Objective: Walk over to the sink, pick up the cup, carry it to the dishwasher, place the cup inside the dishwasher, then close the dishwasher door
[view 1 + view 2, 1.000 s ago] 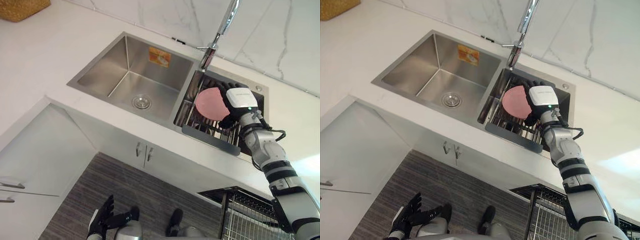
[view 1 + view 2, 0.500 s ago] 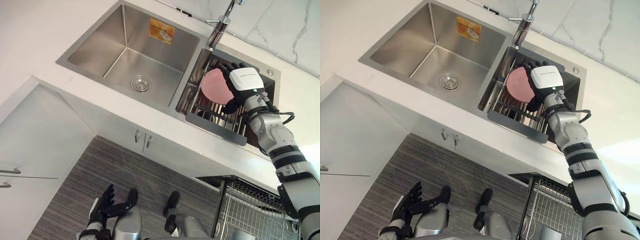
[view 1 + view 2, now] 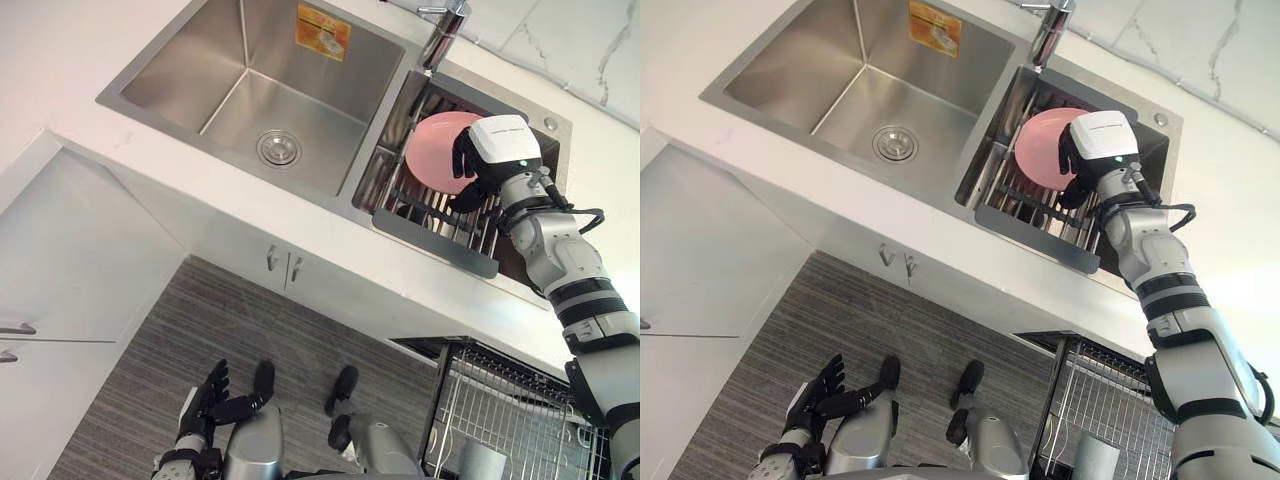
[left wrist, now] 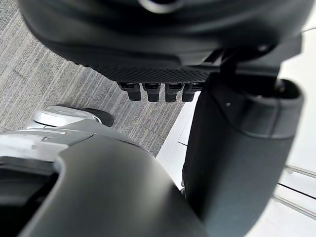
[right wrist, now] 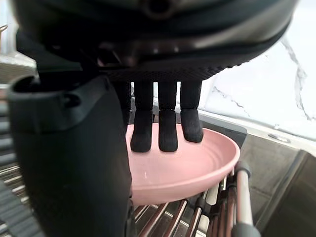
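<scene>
A pink bowl (image 3: 432, 152) lies nearly flat in the wire rack (image 3: 432, 243) set into the sink's right basin. My right hand (image 3: 497, 150) reaches over the counter and is shut on the bowl. In the right wrist view its fingers (image 5: 167, 129) curl down inside the pink bowl (image 5: 197, 163), and the thumb (image 5: 74, 163) presses against the rim's outer side. My left hand (image 3: 205, 402) hangs low beside me over the floor, open, with straight fingers (image 4: 158, 90) and nothing in it.
The steel left basin (image 3: 260, 100) has a drain (image 3: 279, 147), with the faucet (image 3: 442, 38) behind the divider. White cabinet doors (image 3: 200, 250) sit below the counter. The open dishwasher's wire rack (image 3: 510, 420) is at the lower right, over striped grey flooring (image 3: 300, 350).
My right hand's fingers have curled onto the bowl's rim, and the bowl now faces me more fully. The whole view has shifted as my head moved. The left hand stays idle.
</scene>
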